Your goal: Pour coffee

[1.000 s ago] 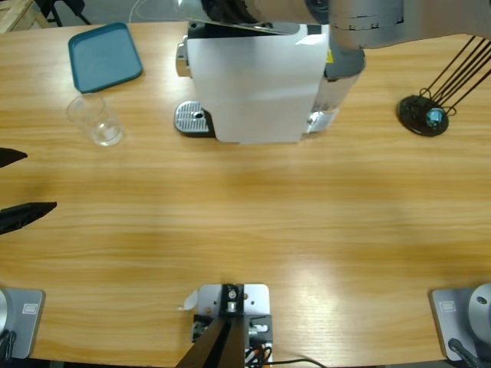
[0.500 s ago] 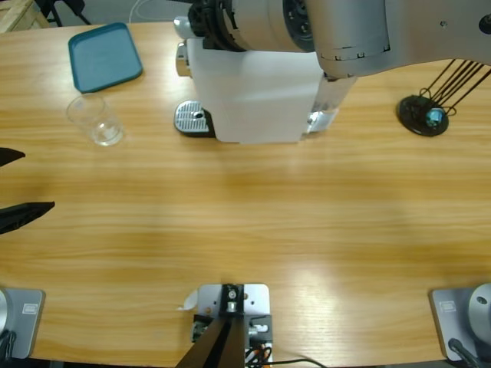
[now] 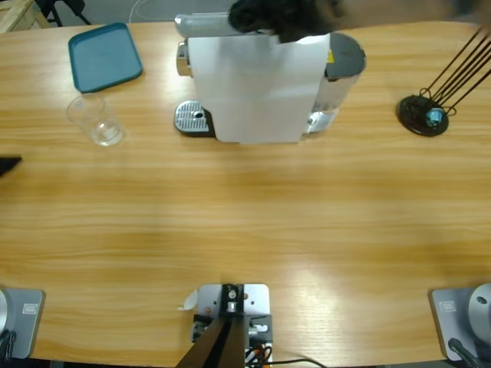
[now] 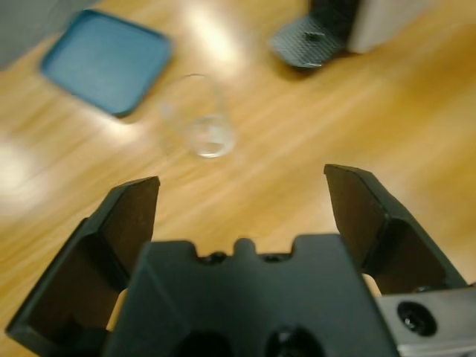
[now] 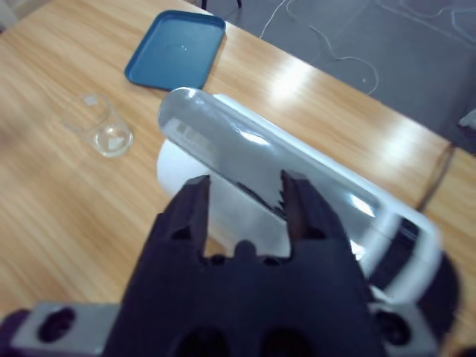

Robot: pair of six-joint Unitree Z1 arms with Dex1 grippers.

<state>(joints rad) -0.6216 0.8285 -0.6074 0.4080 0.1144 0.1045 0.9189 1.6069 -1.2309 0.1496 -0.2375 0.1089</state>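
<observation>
On the wooden surface [image 3: 253,222], a white coffee machine [image 3: 257,88] is taken as the landmark. A silver drip grate [image 3: 192,119] sits at its front-left foot. A clear glass cup [image 3: 96,120] stands upright well to the left of the machine, and a blue tray [image 3: 103,55] lies just behind the cup, apart from it. A black wire stand [image 3: 423,115] is seen well to the right of the machine.

No coffee is visible in any view; the cup looks empty, so any liquid is judged to be inside the machine.

The right end effector [image 5: 245,201] is poised over the machine's top, its jaws parted only narrowly around or just above the curved silver lever [image 5: 223,145]; contact cannot be confirmed. In the high view it shows as a dark blur [image 3: 276,15] at the machine's rear top. The left end effector [image 4: 245,193] is held wide apart and empty, aimed toward the cup, well short of it.

The cup is judged light, rigid, smooth-walled and fragile, so slip is likely under a loose grip and cracking under a hard one. A hold across the side wall near mid-height is advised, kept upright, with moderate force. The machine is judged heavy and stable; only its lever is meant to be gripped.
</observation>
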